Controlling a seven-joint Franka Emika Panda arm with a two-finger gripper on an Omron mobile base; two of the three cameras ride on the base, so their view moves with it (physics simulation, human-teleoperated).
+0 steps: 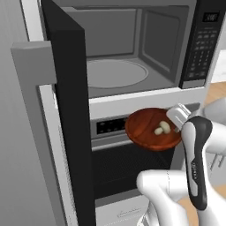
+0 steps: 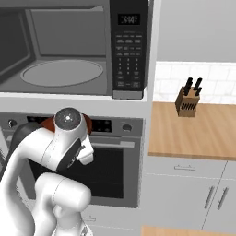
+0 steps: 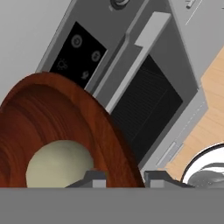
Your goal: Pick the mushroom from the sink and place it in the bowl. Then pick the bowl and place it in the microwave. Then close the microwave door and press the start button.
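You will find no legible brand or label: the microwave (image 1: 132, 48) keypad (image 2: 129, 50) carries small pale markings and a lit display, all too blurred to read, and the oven (image 2: 115, 152) control strip below shows only unreadable icons.

Working left to right in the left base view, the black microwave door (image 1: 66, 110) stands swung wide open at the left edge. Beside it the grey cavity is exposed, with its round turntable bare. Below the cavity and in front of the oven, the bowl (image 1: 152, 129) is held in the air, tilted slightly. It is round, shallow and dark reddish-brown with visible wood grain. The mushroom (image 1: 163, 127) lies inside it near the right side, pale beige, with a rounded cap.

The gripper (image 3: 124, 178) is clamped on the bowl's rim at its right side; in the hand view one fingertip sits inside the rim next to the mushroom and the other outside.

In the right base view, a knife block (image 2: 188, 102) stands on the wooden counter (image 2: 193, 133).
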